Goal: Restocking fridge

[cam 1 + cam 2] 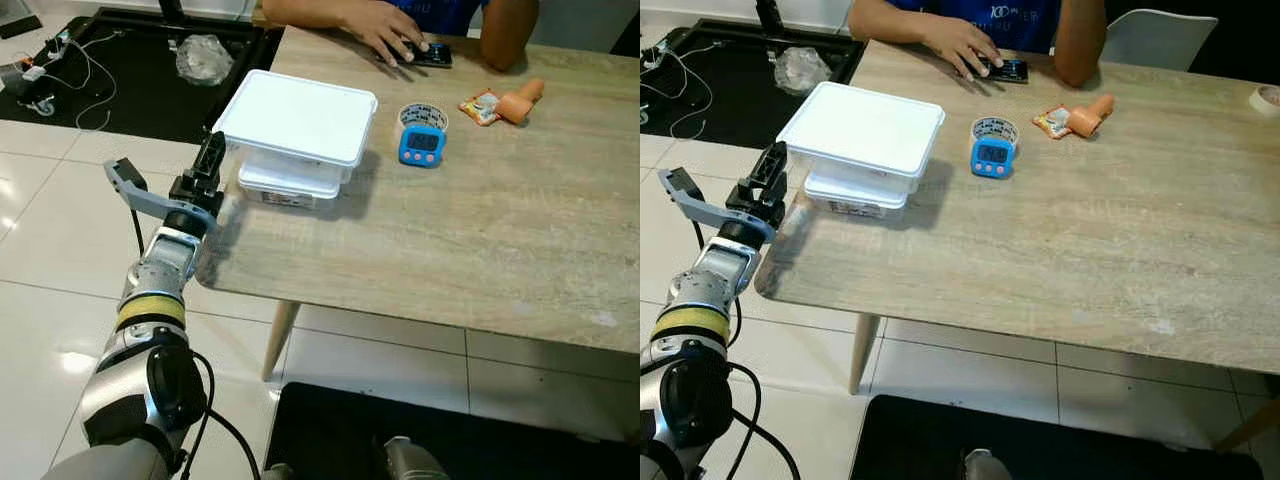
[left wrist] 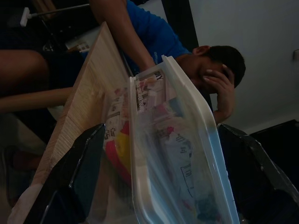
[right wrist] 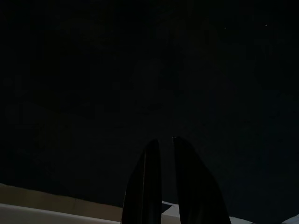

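Table: a wood-grain table [image 1: 430,250] stands on a pale tiled floor [image 1: 50,230]; its near-left corner is rounded.
Boxes: two stacked boxes [image 1: 296,130] with white lids sit at the table's left edge, toward the far side. The top box is larger and overhangs the lower one.
Box contents: in the left wrist view the clear wall of the boxes [image 2: 177,154] shows colourful packets inside.
Left gripper: the left gripper [image 1: 210,160] is raised at the table's left edge, just beside the boxes. Its fingers [image 2: 77,177] are spread wide, one on each side of the stack in the wrist view, and grasp nothing.
Right gripper: the right gripper [image 3: 163,179] hangs in deep shade; its two fingers lie almost together, with a thin gap, holding nothing.
Timer: a blue timer [image 1: 421,143] stands to the right of the boxes, apart from them.
Snack: an orange packet [image 1: 503,103] lies further right, toward the far edge.
Person: a person in a blue shirt sits at the far side, one hand [image 1: 385,35] resting on a dark phone [image 1: 432,54].
Mat: a black mat [image 1: 120,80] lies on the floor at far left, with white cables and a crumpled clear bag on it.
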Robot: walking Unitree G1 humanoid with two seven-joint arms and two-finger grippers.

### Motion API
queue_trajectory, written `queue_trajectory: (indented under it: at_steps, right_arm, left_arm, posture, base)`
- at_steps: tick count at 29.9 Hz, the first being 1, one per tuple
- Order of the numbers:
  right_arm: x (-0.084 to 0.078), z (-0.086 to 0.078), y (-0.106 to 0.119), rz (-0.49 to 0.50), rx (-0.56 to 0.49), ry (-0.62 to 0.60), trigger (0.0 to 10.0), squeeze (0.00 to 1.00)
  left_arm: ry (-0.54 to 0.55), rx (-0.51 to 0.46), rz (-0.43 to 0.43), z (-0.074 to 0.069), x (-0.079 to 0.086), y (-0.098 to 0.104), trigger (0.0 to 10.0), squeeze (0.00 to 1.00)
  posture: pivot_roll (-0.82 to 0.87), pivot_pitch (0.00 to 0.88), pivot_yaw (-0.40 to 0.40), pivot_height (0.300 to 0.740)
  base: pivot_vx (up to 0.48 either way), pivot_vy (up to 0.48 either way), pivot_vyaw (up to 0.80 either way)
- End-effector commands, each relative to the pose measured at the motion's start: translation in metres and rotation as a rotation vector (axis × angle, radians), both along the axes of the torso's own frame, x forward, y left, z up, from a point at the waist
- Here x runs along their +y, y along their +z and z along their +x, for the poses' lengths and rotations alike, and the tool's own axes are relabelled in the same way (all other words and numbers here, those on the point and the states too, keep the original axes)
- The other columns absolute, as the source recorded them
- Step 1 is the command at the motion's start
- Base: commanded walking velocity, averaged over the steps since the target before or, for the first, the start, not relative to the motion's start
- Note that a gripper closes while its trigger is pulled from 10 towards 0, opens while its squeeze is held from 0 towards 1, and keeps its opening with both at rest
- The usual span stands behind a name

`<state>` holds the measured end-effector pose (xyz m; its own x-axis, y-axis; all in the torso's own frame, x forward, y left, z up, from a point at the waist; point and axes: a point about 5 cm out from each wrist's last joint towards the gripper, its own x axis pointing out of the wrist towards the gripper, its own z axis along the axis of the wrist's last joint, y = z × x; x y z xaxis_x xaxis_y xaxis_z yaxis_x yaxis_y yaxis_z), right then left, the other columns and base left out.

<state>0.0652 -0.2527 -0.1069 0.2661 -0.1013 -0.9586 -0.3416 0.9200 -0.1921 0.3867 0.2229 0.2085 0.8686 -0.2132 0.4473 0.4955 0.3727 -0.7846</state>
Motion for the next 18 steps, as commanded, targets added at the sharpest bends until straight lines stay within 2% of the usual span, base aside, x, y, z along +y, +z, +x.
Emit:
queue_trajectory:
  at_steps: [1, 7, 10, 18]
  right_arm:
    - [0.004, -0.012, -0.003, 0.011, 0.035, 0.025, 10.0, 0.00]
    - [0.003, -0.016, -0.003, 0.011, 0.037, 0.022, 10.0, 0.00]
    - [0.005, -0.015, -0.003, 0.014, 0.029, 0.023, 10.0, 0.00]
    - [0.006, -0.013, -0.003, 0.020, 0.024, 0.025, 10.0, 0.00]
  left_arm:
    - [-0.001, 0.008, 0.003, -0.001, 0.006, -0.001, 10.0, 0.00]
    - [-0.047, -0.031, -0.009, 0.001, 0.001, 0.008, 10.0, 0.00]
    - [-0.122, -0.113, -0.015, 0.000, -0.007, 0.022, 10.0, 0.00]
    - [-0.159, -0.132, -0.012, 0.000, -0.013, 0.025, 10.0, 0.00]
  posture:
    - [-0.10, 0.302, -0.005, 0.740]
    - [-0.10, 0.307, -0.002, 0.740]
    - [-0.10, 0.309, -0.001, 0.740]
    - [-0.10, 0.311, 0.003, 0.740]
  base:
    - [0.000, 0.000, 0.00]
    - [0.000, 0.000, 0.00]
    - [0.000, 0.000, 0.00]
    - [0.000, 0.000, 0.00]
